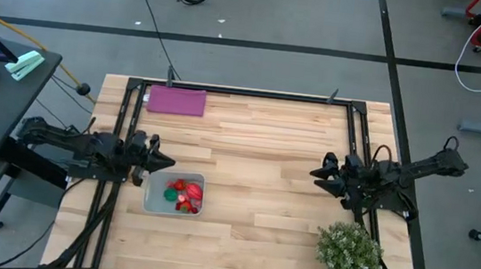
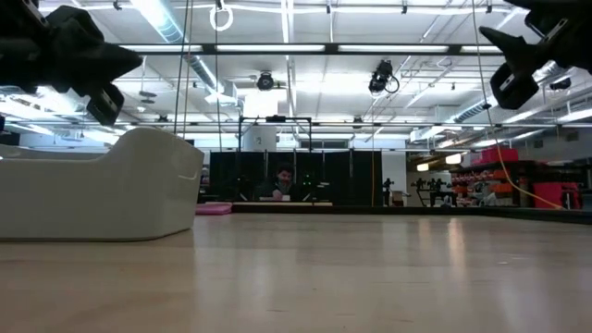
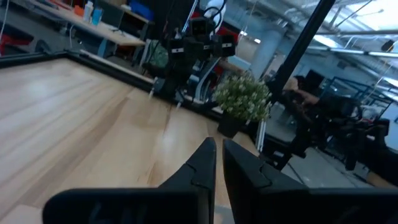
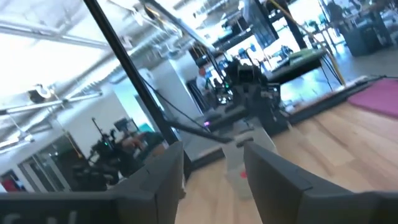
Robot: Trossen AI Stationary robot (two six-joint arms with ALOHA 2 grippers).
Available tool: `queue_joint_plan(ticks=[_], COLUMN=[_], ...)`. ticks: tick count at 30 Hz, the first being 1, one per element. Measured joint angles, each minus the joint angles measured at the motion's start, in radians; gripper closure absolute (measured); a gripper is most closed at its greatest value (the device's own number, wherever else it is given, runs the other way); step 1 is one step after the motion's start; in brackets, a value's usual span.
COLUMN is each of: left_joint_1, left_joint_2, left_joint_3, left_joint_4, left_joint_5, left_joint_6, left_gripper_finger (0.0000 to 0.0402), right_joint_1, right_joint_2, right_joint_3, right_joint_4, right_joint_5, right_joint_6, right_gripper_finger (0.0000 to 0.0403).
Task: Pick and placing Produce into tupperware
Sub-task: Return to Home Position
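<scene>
The translucent tupperware (image 1: 154, 195) stands on the wooden table at the near left and also shows in the low view (image 2: 102, 190). Several red produce pieces (image 1: 187, 195) and a green one (image 1: 170, 195) lie inside it. My left gripper (image 1: 164, 161) hovers just beyond the container's far left corner, raised off the table, shut and empty; its fingers nearly meet in the left wrist view (image 3: 219, 158). My right gripper (image 1: 317, 172) hangs above the table's right half, open and empty, as its wrist view (image 4: 211, 165) shows.
A flat purple mat (image 1: 177, 101) lies at the far left of the table. A bushy pale-green plant (image 1: 349, 253) stands at the near right corner. Bare wood lies between the two grippers. A dark frame borders the table.
</scene>
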Motion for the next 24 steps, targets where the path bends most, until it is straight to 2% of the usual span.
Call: queue_joint_plan(ticks=[11, 24], left_joint_1=[0.0, 0.0], left_joint_2=[-0.101, -0.096], left_joint_3=[0.0, 0.0], left_joint_4=[0.001, 0.0], left_joint_5=[0.0, 0.0], left_joint_6=[0.0, 0.0], left_gripper_finger=[0.0378, 0.0371], right_joint_1=[0.0, 0.0], right_joint_2=[-0.086, -0.096], right_joint_3=[0.0, 0.011], right_joint_4=[0.001, -0.019], right_joint_5=[0.0, 0.0], right_joint_6=[0.0, 0.0], right_gripper_finger=[0.0225, 0.0225])
